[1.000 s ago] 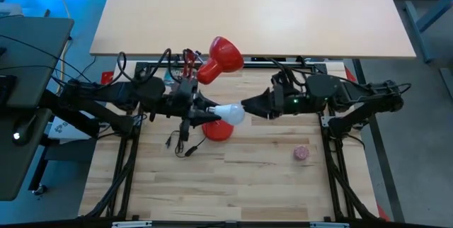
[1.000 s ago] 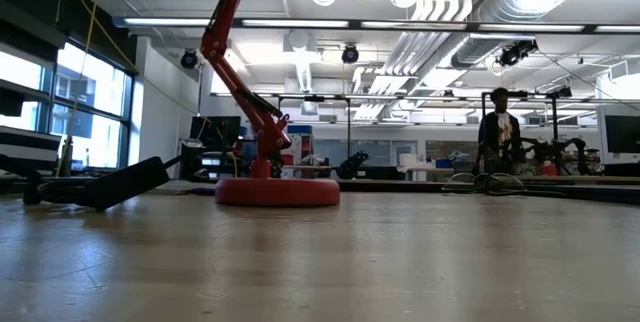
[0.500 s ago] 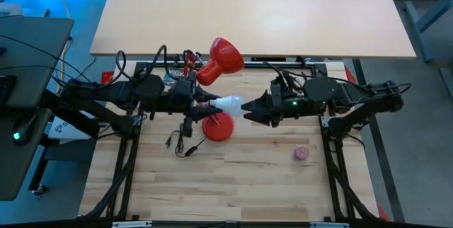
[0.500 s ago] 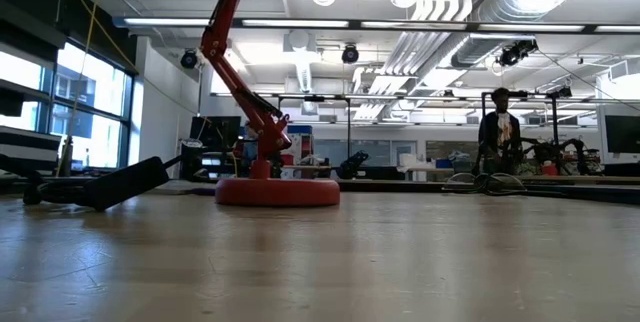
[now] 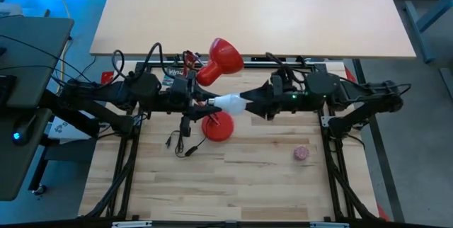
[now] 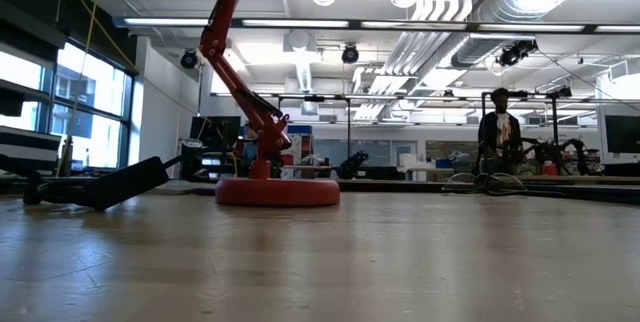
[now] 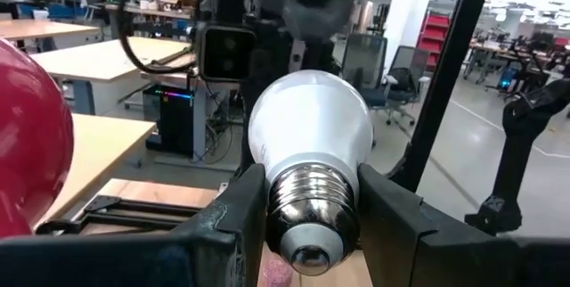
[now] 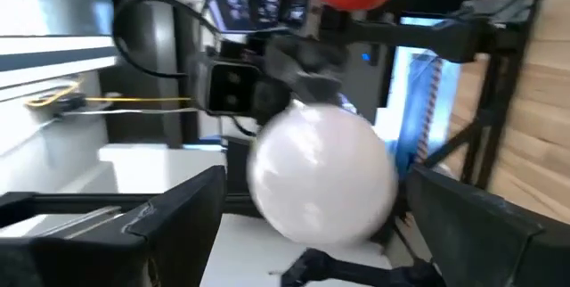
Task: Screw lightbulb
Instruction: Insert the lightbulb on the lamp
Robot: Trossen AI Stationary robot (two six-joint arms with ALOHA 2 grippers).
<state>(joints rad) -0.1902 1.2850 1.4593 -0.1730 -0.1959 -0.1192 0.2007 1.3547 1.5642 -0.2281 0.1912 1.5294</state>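
The white lightbulb (image 5: 228, 103) hangs level above the table, over the red lamp's round base (image 5: 218, 126). My left gripper (image 5: 210, 100) is shut on its grey screw base (image 7: 312, 211). My right gripper (image 5: 245, 103) is open, with its fingers on either side of the bulb's round white end (image 8: 322, 180). The red lamp's shade (image 5: 225, 56) is just beyond the bulb. The shade also shows in the left wrist view (image 7: 31, 135). In the low view, only the lamp's base (image 6: 277, 190) and arm (image 6: 232, 57) show. My left gripper pinches the bulb's screw base (image 7: 313, 196) between its two fingers (image 7: 233, 225), one on each side. The fingers come level from the table's left and lie along the bulb. The bulb is lifted clear, lying level with its round end toward my right gripper. My right gripper's fingers (image 8: 178, 211) flank the bulb's round end; I cannot tell whether they touch it.
A small pink ball (image 5: 302, 153) lies on the wooden table toward the near right. A black cord with its plug (image 5: 180, 143) lies near the lamp's base. A person (image 6: 498, 132) stands far off in the room.
My left gripper has carried the bulb a little toward the table's far edge, away from the lamp's base. My right gripper stayed about where it was, open at the bulb's round end.
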